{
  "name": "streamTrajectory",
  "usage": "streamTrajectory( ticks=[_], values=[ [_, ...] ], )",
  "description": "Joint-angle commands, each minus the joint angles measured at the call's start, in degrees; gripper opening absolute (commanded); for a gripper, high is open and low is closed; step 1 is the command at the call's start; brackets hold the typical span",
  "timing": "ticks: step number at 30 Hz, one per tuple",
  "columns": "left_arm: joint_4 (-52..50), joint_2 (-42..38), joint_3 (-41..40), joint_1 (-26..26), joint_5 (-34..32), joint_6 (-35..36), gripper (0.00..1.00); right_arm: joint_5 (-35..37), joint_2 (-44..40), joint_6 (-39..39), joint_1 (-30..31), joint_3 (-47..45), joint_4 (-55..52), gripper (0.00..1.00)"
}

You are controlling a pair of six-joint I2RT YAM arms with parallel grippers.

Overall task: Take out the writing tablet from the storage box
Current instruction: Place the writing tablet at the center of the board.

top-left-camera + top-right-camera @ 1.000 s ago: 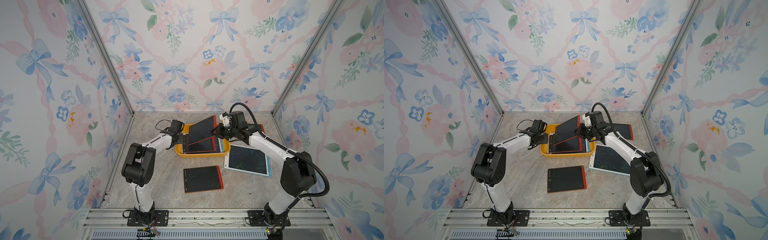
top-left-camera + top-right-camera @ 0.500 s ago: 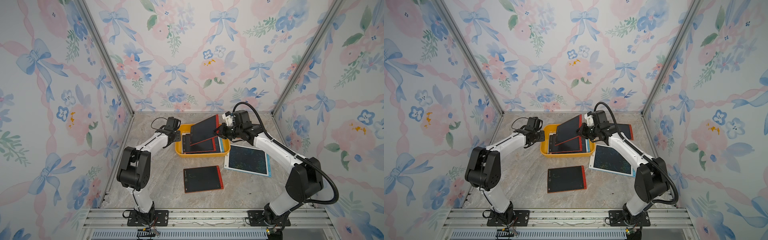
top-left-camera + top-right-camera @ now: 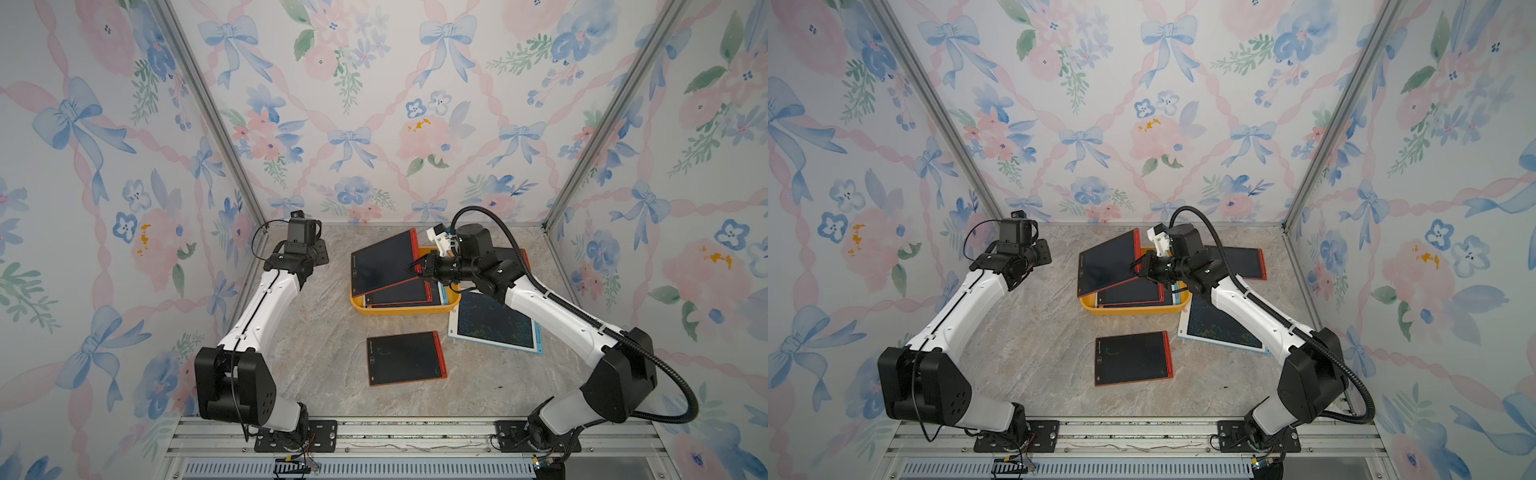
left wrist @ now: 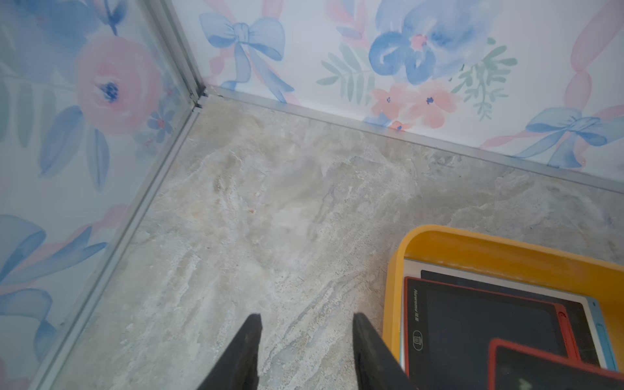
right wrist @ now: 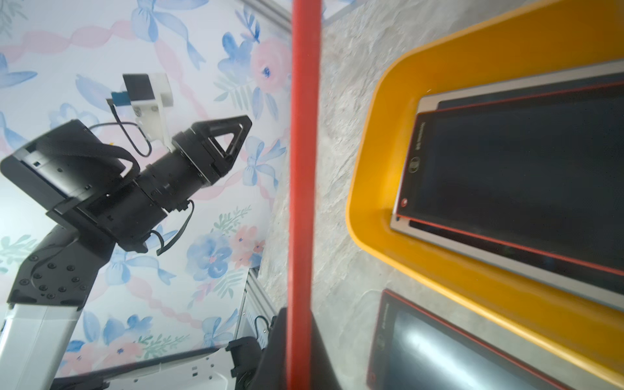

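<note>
r gripper (image 3: 417, 268) is pinching the red-framed writing tablet (image 3: 382, 262) by its right edge, holding it tilted, lower corner over the left rim of the storage box (image 3: 401, 311), near the bench's back edge. l gripper (image 4: 306, 317) is hanging w/ jaws parted, gripping nothing, over bare bench (image 4: 253, 202) beside the box's left side.

The red-framed tablet (image 4: 489, 324) lying in the storage box (image 4: 472, 248) bears "Newsmy" along its bezel.
</note>
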Motion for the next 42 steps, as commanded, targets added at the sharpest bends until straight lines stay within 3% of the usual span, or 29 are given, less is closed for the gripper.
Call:
streamTrajectory(
  ticks=[1,11,23,42],
  values=[
    [-3.3,-3.6,-1.4,1.8,-1.6,-0.7,0.48,-2.8,4.2,5.8,4.6,-1.2,10.5,0.08],
    [-4.8,-7.6,-0.7,5.0,-0.8,0.0,0.49,-3.2,16.6,20.0,15.1,-0.7,31.7,0.08],
    [-4.7,-7.5,-2.5,5.4,1.5,0.6,0.5,-1.5,29.8,27.8,23.2,3.9,43.6,0.09],
    [-4.5,-6.4,-3.1,5.4,3.6,1.0,0.51,-2.7,39.5,26.5,25.9,5.6,49.5,0.13]
  ],
)
